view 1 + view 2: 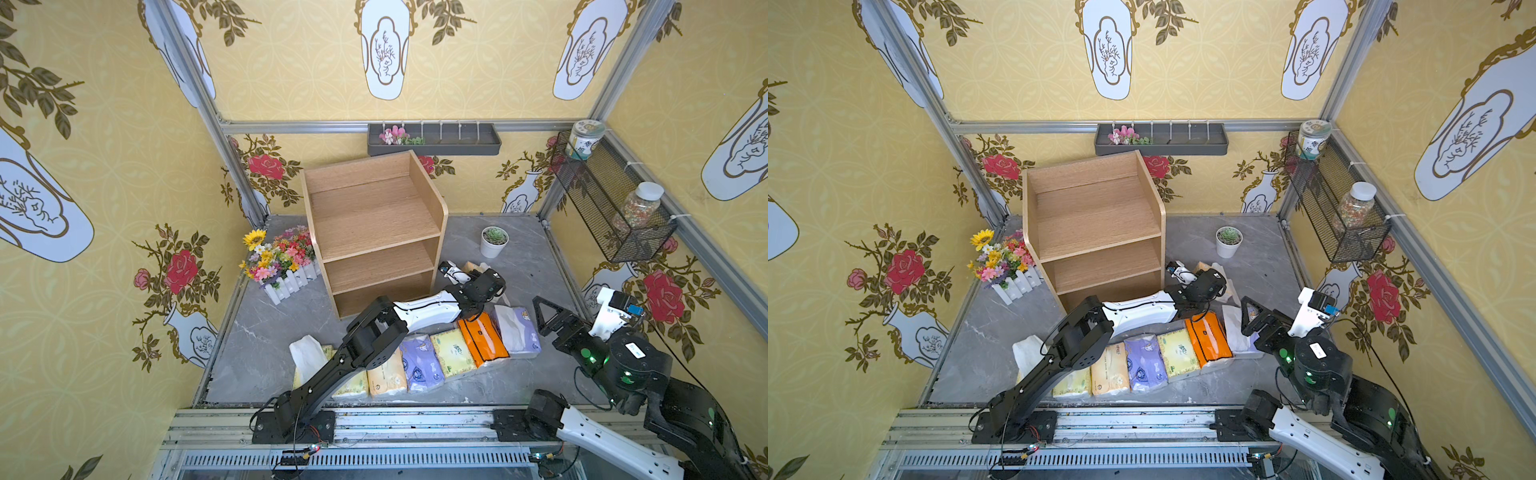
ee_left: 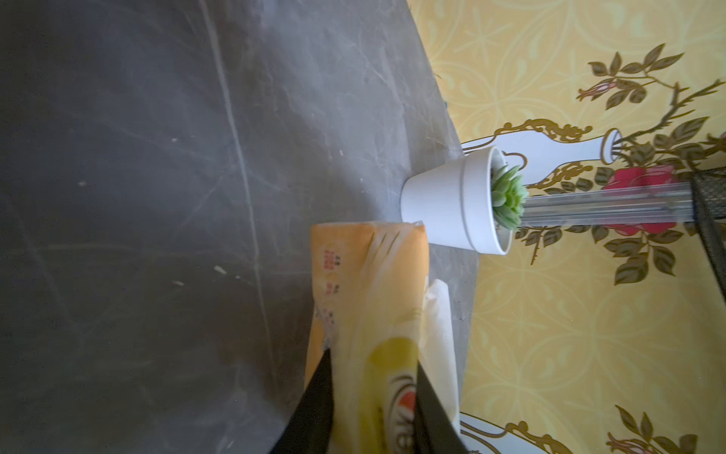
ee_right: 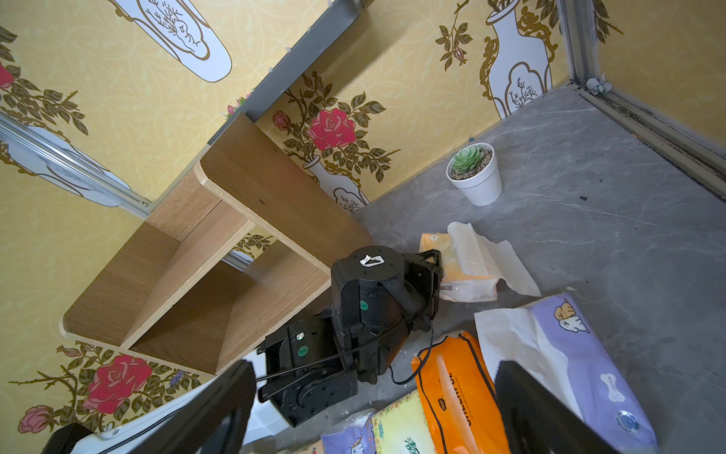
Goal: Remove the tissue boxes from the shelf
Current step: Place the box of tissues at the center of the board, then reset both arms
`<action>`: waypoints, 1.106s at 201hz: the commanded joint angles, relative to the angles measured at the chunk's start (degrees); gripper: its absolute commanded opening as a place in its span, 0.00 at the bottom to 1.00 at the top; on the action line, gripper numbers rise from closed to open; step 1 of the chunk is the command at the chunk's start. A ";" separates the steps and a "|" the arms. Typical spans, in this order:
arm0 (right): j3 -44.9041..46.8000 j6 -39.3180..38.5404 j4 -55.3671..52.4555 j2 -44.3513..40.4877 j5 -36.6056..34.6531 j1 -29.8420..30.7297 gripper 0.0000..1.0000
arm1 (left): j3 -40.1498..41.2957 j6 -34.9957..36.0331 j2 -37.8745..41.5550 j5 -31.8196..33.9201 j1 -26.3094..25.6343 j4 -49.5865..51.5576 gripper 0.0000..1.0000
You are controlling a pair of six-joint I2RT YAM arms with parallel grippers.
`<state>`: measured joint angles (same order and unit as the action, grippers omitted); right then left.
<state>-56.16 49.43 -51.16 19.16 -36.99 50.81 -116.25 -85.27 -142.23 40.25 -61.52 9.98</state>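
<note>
The shelf (image 1: 374,216) was found emptied on all three tiers, most tissue packs (image 1: 453,349) were laid in a row by the front edge of the desk (image 1: 519,257), and one cream pack (image 2: 365,283), held above the desk just beside the shelf, was pinched between the left fingers (image 2: 314,408), the wide-spread right fingers (image 3: 530,408) being left empty.

Grey marble tabletop (image 1: 257,353). White pot (image 1: 493,249) w/ succulent (image 1: 495,236) near back right corner. Fake flowers (image 1: 278,251) in white picket planter (image 1: 291,284), back left. Dark wall tray (image 1: 457,147) w/ pink blooms (image 1: 392,135). Black wire basket (image 1: 598,195): labelled jar (image 1: 585,139), beads jar (image 1: 636,205).
</note>
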 commanded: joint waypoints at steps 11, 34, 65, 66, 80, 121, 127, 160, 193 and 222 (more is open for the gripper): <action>1.03 0.72 1.42 -1.08 0.11 -0.27 0.98 | -0.54 1.33 -0.18 -0.25 0.25 0.35 0.56; 2.41 1.17 2.20 -2.02 0.25 -0.75 0.98 | 0.85 1.81 1.63 1.33 0.06 1.22 0.74; 3.55 1.46 2.94 -1.85 0.43 -1.04 0.98 | 10.59 -1.02 7.39 3.89 -0.67 -1.60 0.83; 3.53 1.46 2.97 -1.85 0.43 -1.05 0.98 | 10.86 -1.03 7.57 4.01 -0.74 -1.66 0.83; 4.01 1.55 3.32 -1.32 0.47 -1.11 0.98 | 13.24 0.08 9.83 6.73 -1.94 -2.70 0.84; 5.12 1.55 4.85 0.48 0.71 -1.15 0.98 | 19.80 7.84 17.23 16.21 -5.52 -7.24 0.85; 5.29 1.55 5.13 0.68 0.62 -1.14 0.98 | 21.20 9.77 18.08 16.18 -5.71 -9.20 0.85; 5.49 1.21 6.46 2.32 0.52 -1.15 0.98 | 23.69 17.37 19.45 10.48 -4.41 -15.20 0.80; 4.93 0.80 6.35 3.60 -0.27 -1.15 0.98 | 25.66 25.43 20.57 2.54 -3.95 -21.52 0.78; 3.40 -0.33 4.05 3.86 -3.53 -1.02 0.98 | 31.91 29.84 24.50 -1.81 -5.41 -26.35 0.76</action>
<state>-51.51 50.68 -47.83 22.72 -36.75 49.63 -88.84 -62.48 -120.16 43.68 -65.73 -9.30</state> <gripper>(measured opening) 0.982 0.763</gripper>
